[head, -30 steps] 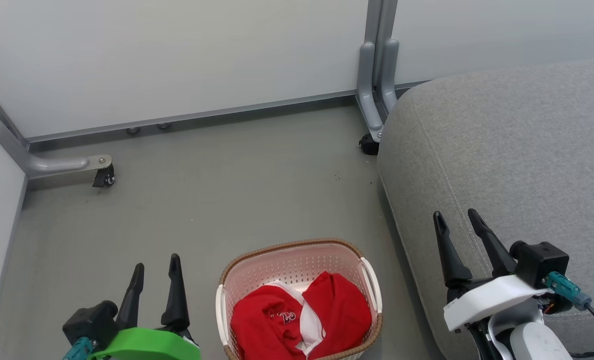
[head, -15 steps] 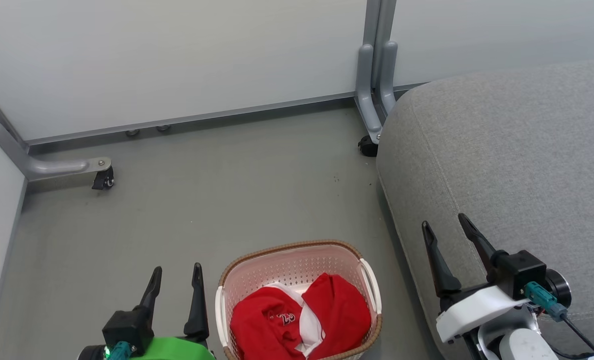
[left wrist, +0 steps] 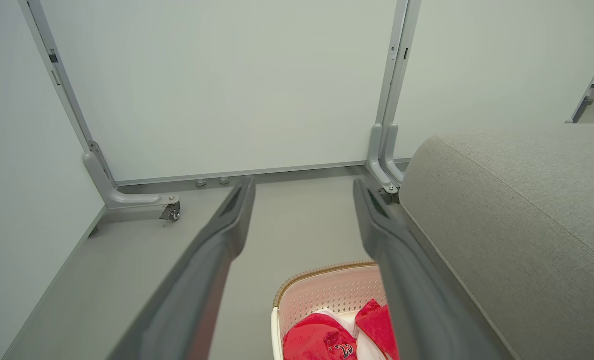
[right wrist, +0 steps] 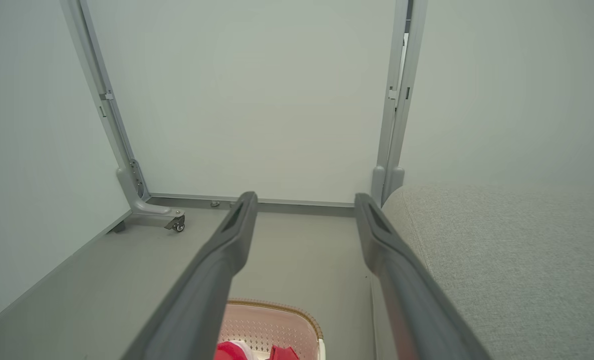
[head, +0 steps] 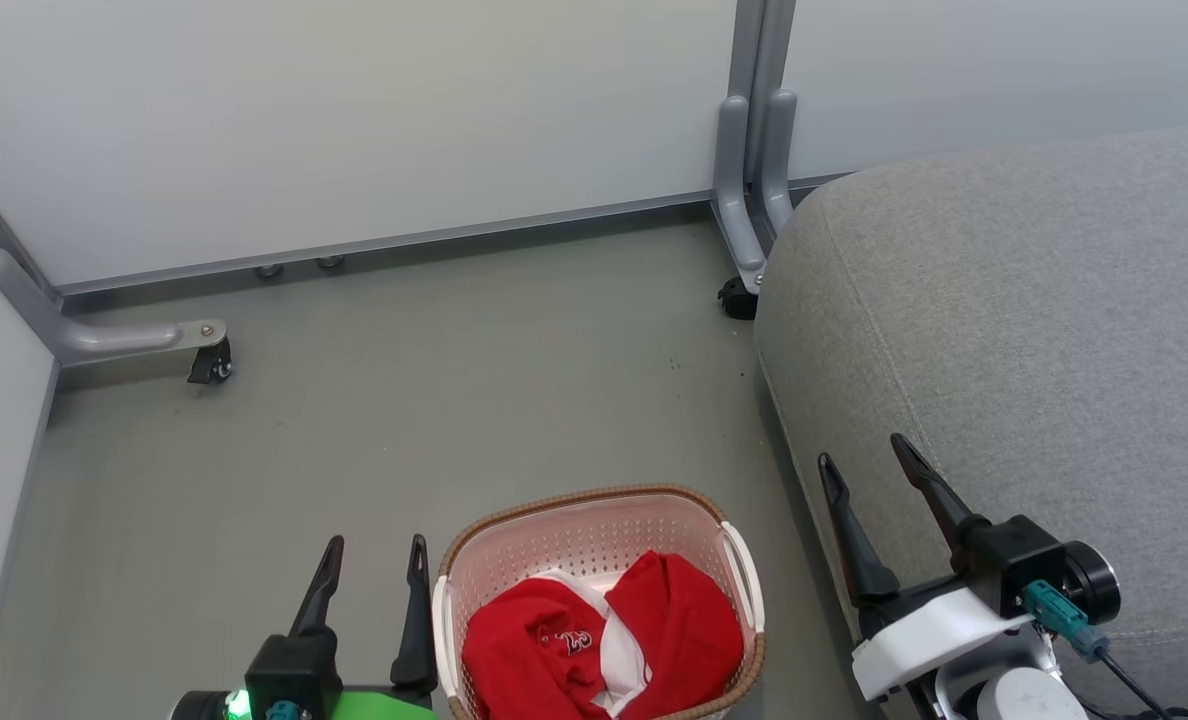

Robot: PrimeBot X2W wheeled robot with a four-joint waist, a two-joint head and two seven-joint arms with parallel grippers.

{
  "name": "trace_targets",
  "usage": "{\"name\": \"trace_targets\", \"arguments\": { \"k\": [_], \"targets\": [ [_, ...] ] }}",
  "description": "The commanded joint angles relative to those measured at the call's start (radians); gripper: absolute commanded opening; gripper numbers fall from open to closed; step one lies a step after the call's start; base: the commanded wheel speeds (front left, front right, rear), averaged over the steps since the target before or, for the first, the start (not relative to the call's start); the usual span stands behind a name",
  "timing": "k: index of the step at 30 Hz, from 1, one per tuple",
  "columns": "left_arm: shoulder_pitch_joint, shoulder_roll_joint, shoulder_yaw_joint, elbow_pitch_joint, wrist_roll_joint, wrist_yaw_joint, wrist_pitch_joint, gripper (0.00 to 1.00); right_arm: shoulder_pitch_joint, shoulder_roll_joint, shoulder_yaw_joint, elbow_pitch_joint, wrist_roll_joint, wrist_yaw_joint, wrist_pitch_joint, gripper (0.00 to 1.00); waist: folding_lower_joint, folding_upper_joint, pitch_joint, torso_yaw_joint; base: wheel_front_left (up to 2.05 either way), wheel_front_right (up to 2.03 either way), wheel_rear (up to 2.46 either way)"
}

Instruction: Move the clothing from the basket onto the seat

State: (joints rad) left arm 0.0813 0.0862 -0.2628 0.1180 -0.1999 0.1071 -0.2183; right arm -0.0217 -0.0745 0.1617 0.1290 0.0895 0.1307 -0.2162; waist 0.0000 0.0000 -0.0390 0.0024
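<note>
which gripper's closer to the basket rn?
Left. The left gripper is open right beside the basket, at its left handle. The right gripper, also open, is farther off on the other side, against the edge of the seat.

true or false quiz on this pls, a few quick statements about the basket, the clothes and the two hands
1. The red clothes lie inside the basket. True.
2. The left hand and the right hand are both open. True.
3. The basket stands on the seat. False: it stands on the floor, beside the seat.
4. The right hand touches the clothes. False: it hovers near the seat's edge, apart from the basket.
</note>
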Motion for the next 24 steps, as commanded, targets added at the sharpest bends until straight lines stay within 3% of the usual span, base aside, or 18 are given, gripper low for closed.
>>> {"name": "trace_targets", "arguments": {
  "k": [1, 13, 24],
  "targets": [
    [0.019, -0.001, 0.003, -0.004, 0.005, -0.003, -0.009, 1.00, 0.012, 0.000, 0.005, -0.007, -0.005, 0.000, -0.011, 1.00, 0.0000, 0.0000, -0.001, 0.000, 0.00, 0.00, 0.00],
    [0.056, -0.035, 0.103, 0.036, -0.049, -0.106, -0.031, 1.00, 0.036, 0.016, -0.011, 0.029, 0.095, 0.000, -0.034, 1.00, 0.0000, 0.0000, -0.012, -0.001, 0.00, 0.00, 0.00],
    [0.067, -0.035, 0.085, 0.072, -0.022, -0.112, -0.048, 1.00, 0.029, 0.020, 0.015, 0.081, 0.112, 0.000, -0.050, 1.00, 0.0000, 0.0000, -0.021, -0.005, 0.00, 0.00, 0.00]
  ]
}}
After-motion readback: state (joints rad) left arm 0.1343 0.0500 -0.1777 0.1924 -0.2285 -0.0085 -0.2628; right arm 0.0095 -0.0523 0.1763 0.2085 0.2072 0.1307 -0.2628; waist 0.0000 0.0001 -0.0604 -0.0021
